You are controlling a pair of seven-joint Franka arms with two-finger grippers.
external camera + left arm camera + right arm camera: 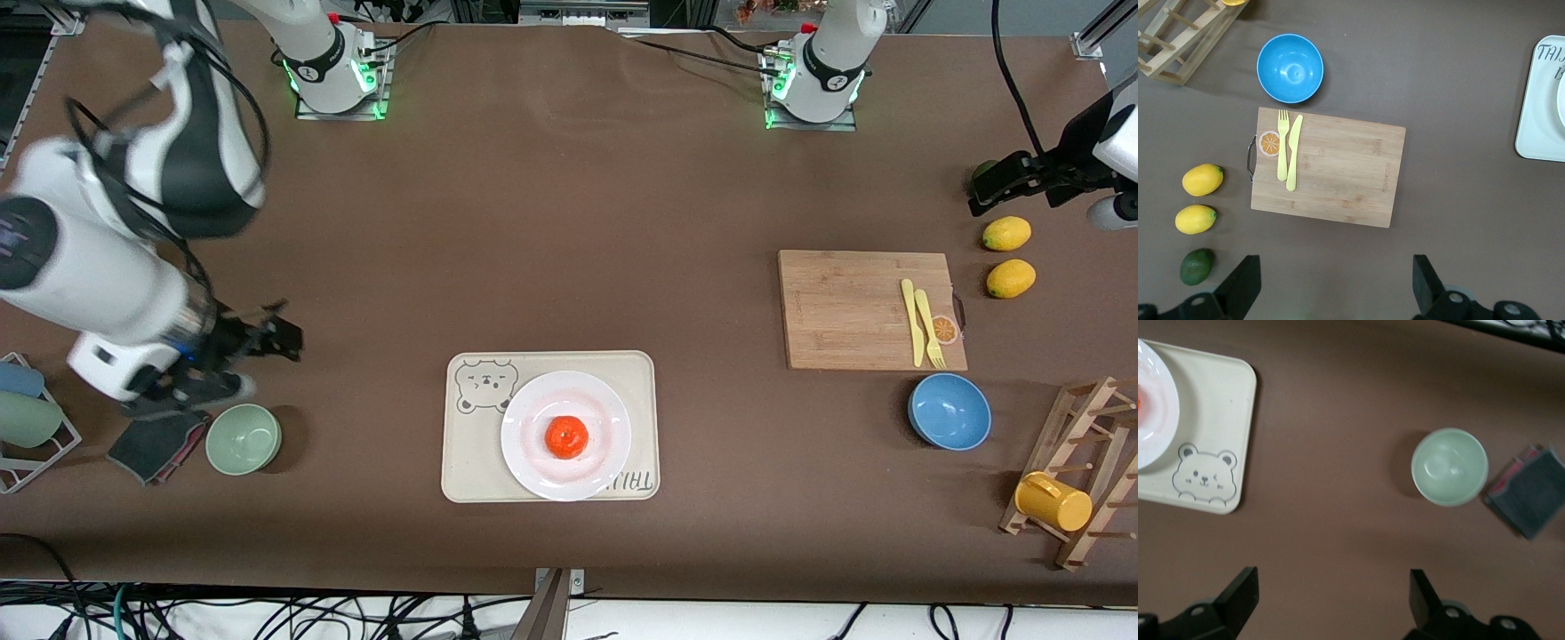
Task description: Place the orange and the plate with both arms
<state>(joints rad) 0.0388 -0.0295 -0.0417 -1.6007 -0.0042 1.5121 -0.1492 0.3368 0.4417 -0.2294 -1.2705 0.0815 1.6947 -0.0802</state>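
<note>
Placement looks finished: the small red-orange mandarin (566,436) sits on the round glossy white plate (533,418), itself on the cream bear-print tray (471,462). Right gripper (267,338) hangs by the green bowl (244,438), left gripper (1013,182) over the lemons (1006,234); both spread wide, empty. Nothing remains but parking.

The orange (566,436) is sitting on the plate (533,462), and the plate is lying on the tray (471,462), toward the tray's end nearer the left arm. Toward the left arm's end of the table, a cutting board (845,311) is carrying a fork (929,331) and a knife (912,322) side by side. A bowl (949,412) is sitting just nearer the front camera than the board. Two lemons (1006,234) are lying beside the board. Toward the right arm's end, another bowl (244,438) is resting beside a cloth (151,449).
</note>
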